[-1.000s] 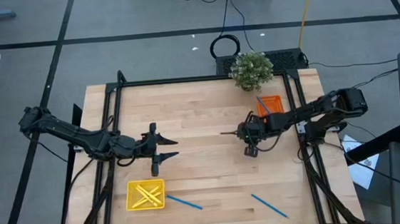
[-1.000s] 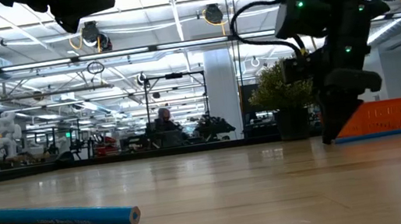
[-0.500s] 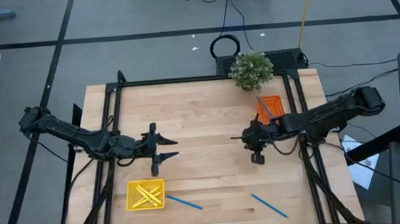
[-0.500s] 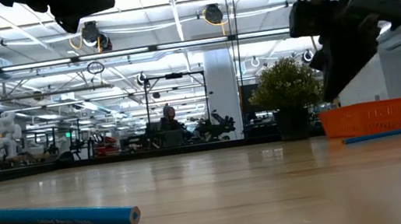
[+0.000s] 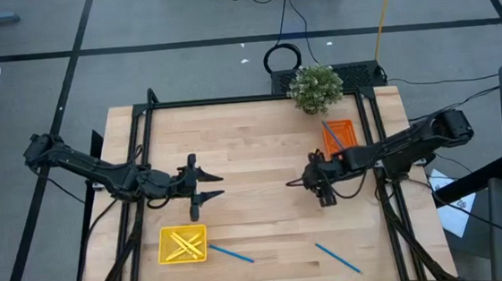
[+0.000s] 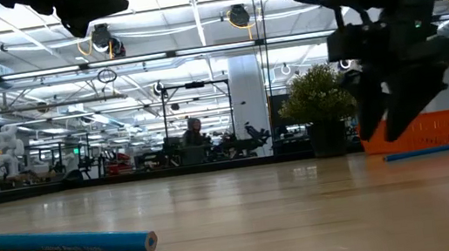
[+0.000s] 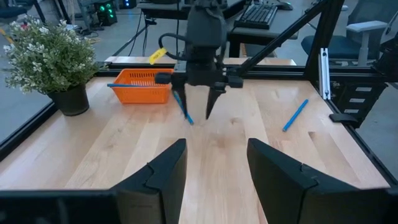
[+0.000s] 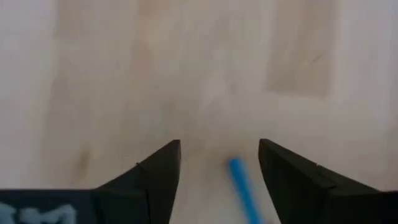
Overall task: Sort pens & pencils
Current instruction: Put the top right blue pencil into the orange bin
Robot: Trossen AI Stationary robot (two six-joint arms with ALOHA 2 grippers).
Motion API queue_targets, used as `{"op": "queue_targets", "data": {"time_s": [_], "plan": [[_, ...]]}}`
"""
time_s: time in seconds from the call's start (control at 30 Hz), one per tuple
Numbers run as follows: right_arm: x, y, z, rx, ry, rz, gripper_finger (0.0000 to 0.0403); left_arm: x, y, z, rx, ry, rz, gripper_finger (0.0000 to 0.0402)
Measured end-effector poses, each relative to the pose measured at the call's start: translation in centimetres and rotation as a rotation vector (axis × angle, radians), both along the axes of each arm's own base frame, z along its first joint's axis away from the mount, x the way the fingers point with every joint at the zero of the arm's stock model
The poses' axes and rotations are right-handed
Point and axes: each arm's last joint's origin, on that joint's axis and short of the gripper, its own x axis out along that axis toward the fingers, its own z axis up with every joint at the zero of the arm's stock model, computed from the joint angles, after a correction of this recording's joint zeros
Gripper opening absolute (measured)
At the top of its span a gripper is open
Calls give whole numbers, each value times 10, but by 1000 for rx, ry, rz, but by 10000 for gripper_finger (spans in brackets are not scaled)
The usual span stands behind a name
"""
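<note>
My right gripper (image 5: 301, 182) (image 6: 382, 134) hangs open above the table's middle right, fingers pointing down. A blue pencil (image 7: 183, 107) (image 8: 239, 180) lies on the table below its fingers. At the left side of the orange tray (image 5: 344, 133) lies another blue pencil (image 5: 328, 136). Two more blue pencils (image 5: 231, 252) (image 5: 338, 257) lie flat on the table near the front edge. The yellow tray (image 5: 183, 245) holds yellow pencils (image 5: 186, 245). My left gripper (image 5: 214, 186) (image 7: 211, 180) waits open left of centre. My right gripper has its fingers apart above the blue pencil. The pencil lies flat on the table below the open fingers.
A potted plant (image 5: 316, 86) stands at the far edge beside the orange tray. A dark frame rail (image 5: 230, 100) runs around the table. Bare wood (image 5: 252, 158) lies between the two grippers.
My right gripper has risen from the table in front of the orange tray, gone a little toward the near edge, and opened its fingers from shut.
</note>
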Motion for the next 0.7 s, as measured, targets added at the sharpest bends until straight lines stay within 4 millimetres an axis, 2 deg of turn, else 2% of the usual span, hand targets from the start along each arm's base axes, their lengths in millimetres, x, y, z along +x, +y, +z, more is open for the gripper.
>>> {"op": "queue_targets", "data": {"time_s": [0.2,0.33,0.53,0.7], "plan": [[2,-8,-7,-14,30,-9,210,0,0,0,-1,0,0,175],[-4,-12,-11,-18,102,-27,191,0,0,0,-22,0,5,175],[-2,-13,-11,-13,78,-31,155,0,0,0,-21,0,5,175],[-7,-14,-22,-9,60,-33,133,0,0,0,-21,0,5,175]]}}
